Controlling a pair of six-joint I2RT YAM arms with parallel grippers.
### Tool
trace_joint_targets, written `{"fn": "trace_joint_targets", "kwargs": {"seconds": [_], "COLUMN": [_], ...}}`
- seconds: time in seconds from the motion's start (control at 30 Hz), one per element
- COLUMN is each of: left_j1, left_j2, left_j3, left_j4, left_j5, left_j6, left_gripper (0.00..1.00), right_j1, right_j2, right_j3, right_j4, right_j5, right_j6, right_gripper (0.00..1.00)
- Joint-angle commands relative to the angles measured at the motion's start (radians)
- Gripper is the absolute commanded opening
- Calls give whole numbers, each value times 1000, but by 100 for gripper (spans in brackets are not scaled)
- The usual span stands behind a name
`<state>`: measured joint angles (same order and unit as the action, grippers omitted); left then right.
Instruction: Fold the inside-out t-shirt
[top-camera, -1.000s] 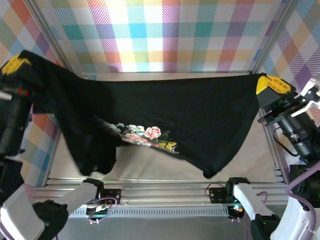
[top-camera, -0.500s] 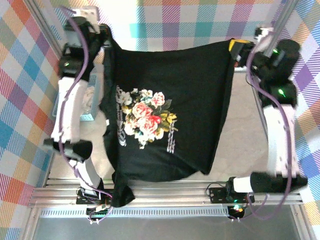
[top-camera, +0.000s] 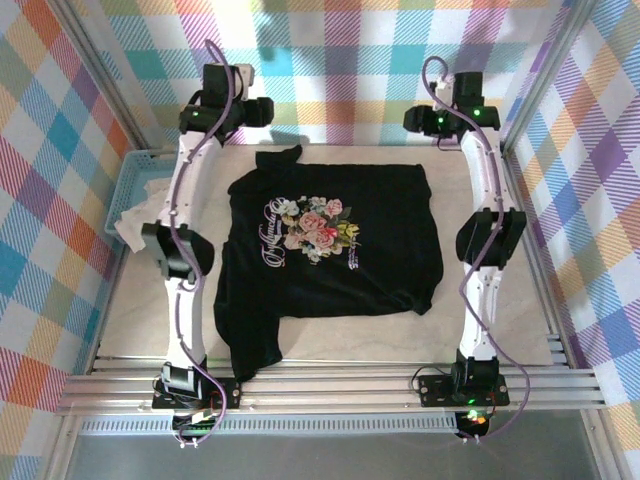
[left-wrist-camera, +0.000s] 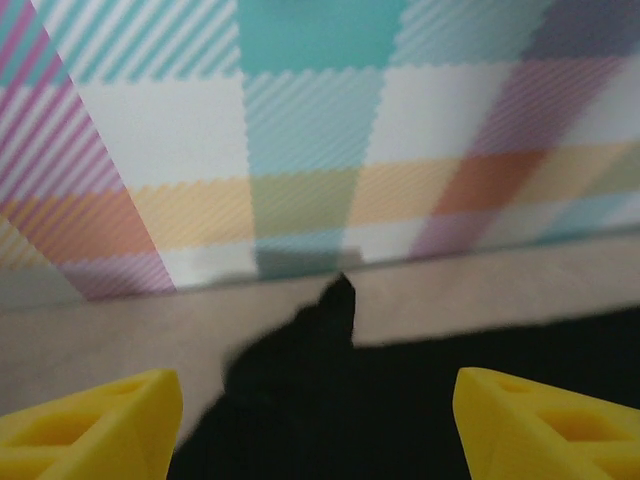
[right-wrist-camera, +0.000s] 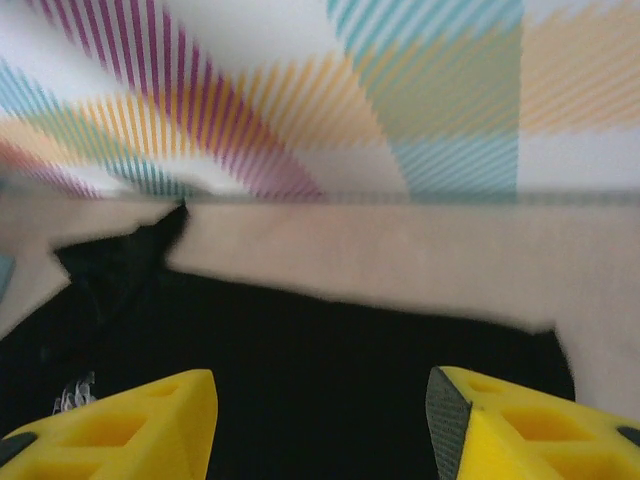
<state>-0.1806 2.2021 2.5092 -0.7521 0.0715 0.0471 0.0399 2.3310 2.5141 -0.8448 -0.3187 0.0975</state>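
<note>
The black t-shirt (top-camera: 330, 250) lies spread flat on the table with its floral print (top-camera: 315, 228) facing up. One sleeve (top-camera: 250, 345) trails toward the near edge, and a small peak of cloth (top-camera: 283, 155) sticks out at the far left corner. My left gripper (top-camera: 262, 112) hovers over that far left corner, and its yellow fingers (left-wrist-camera: 90, 430) stand wide apart over black cloth (left-wrist-camera: 400, 400) with nothing between them. My right gripper (top-camera: 425, 120) hangs above the far right corner. It is open as well, with the shirt's far edge (right-wrist-camera: 300, 340) below it.
A light-blue basket (top-camera: 122, 185) holding a white cloth (top-camera: 140, 222) stands at the left of the table. The checked backdrop wall (top-camera: 340, 70) rises just behind both grippers. Bare tabletop (top-camera: 350, 335) shows in front of the shirt.
Both grippers were shut on the hanging shirt's corners. They carried it to the far edge, laid it flat print-up, then opened and let go.
</note>
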Motion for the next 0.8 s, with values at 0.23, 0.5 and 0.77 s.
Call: {"fn": "trace_joint_targets", "kwargs": {"seconds": [0.23, 0.5, 0.77], "left_j1": [-214, -661, -908], "left_j2": [-623, -675, -399], "left_j3": [-883, -1369, -1415], "left_j4": [433, 683, 800], "left_j5": [279, 264, 177], "left_j6": [61, 236, 314], "left_gripper": [73, 69, 65], "right_j1": [62, 109, 125], "right_j2": [-805, -1098, -1051], "right_j3": [-1144, -1663, -1831], "right_j4": [186, 136, 236], "right_j5": [86, 128, 122], "right_j6": [-53, 223, 333], "right_gripper": [60, 57, 47]}}
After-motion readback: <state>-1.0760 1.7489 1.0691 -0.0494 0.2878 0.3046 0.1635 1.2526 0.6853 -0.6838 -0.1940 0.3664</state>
